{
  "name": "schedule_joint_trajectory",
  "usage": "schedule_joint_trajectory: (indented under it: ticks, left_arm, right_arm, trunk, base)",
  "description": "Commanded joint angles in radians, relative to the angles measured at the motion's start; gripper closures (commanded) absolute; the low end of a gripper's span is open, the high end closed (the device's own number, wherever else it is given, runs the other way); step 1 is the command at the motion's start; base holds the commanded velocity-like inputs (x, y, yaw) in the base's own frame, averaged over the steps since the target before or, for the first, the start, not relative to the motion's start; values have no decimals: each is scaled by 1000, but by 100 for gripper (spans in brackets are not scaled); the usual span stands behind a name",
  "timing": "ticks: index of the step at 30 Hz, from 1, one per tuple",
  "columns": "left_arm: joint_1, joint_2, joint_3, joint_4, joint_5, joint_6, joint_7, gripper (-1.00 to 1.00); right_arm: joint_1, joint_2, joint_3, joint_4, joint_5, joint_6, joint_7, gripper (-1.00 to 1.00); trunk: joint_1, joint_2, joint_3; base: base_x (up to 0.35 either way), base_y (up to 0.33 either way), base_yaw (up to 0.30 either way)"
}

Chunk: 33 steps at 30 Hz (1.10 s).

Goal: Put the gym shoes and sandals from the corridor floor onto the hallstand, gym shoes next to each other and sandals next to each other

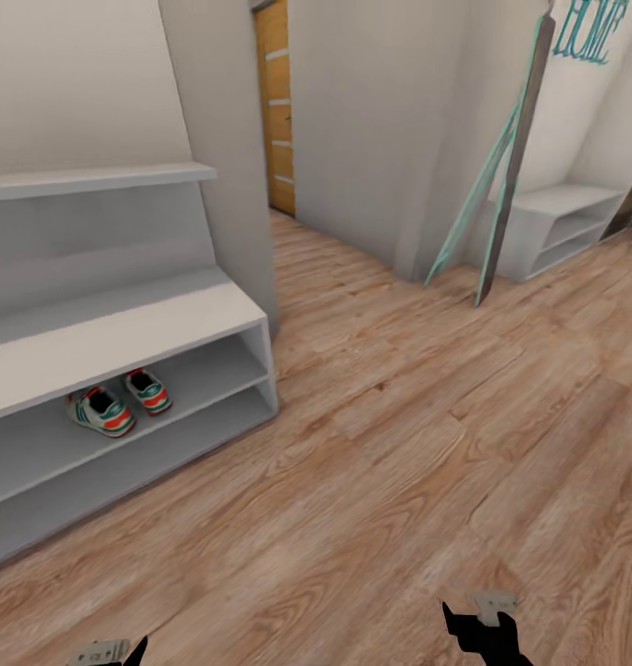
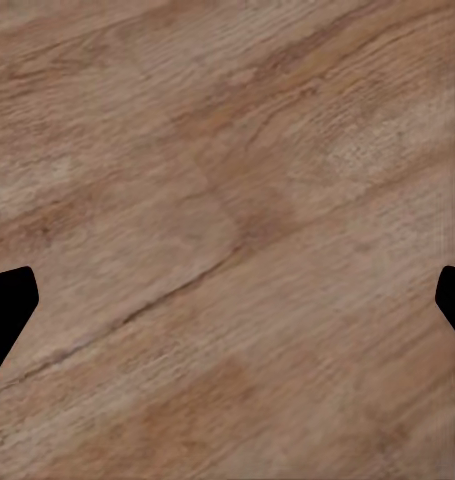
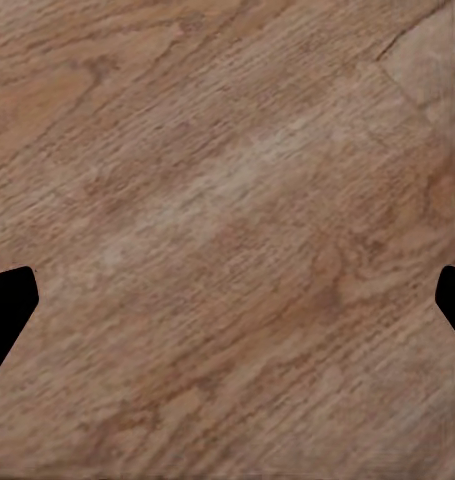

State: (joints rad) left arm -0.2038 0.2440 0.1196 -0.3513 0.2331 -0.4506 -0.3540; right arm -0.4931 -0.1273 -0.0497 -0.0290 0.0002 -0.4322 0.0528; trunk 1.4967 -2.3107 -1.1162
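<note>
The two gym shoes (image 1: 121,403) stand side by side on the upper open shelf of the light-grey hallstand (image 1: 121,333) at the left of the head view, red heels facing out. The sandals are out of view. Corridor floor (image 1: 399,444) spreads in front of the rack. My left gripper (image 1: 121,652) and right gripper (image 1: 482,629) hang low at the bottom edge. Over bare planks, the left gripper (image 2: 227,310) has its dark fingertips (image 2: 7,305) wide apart with nothing between them. The right gripper (image 3: 227,310) is the same, fingertips (image 3: 7,305) spread and empty.
A white two-shelf bench (image 1: 561,222) stands at the far right under teal lettering (image 1: 588,28). A tall teal-edged panel (image 1: 505,185) leans against the wall corner. An orange wooden door (image 1: 277,111) ends the passage behind the grey wall (image 1: 228,157).
</note>
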Motion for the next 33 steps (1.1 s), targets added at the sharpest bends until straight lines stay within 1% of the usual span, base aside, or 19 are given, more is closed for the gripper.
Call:
schedule_joint_trajectory:
  ticks: [1, 13, 22, 33]
  left_arm:
    - [0, 0, 3, 1, 9, 0, -10, -100]
    - [0, 0, 3, 3, 8, -2, -10, -100]
    - [0, -11, 3, 5, 6, -3, -10, -100]
    - [0, -14, 3, 5, 6, -3, -10, -100]
  right_arm:
    - [-1, 0, -5, 2, 0, -3, 6, -100]
    - [-1, 0, -5, 1, 0, -3, 6, -100]
    - [-1, 1, -5, 1, 0, -3, 6, -100]
    - [-1, 1, -5, 2, 0, -3, 6, -100]
  trunk:
    - [0, 0, -1]
    - [0, 0, 0]
    - [0, 0, 3]
    - [0, 0, 8]
  base:
    - [0, 0, -298]
    - [0, 0, -298]
    - [0, 0, -299]
    - [22, 0, -299]
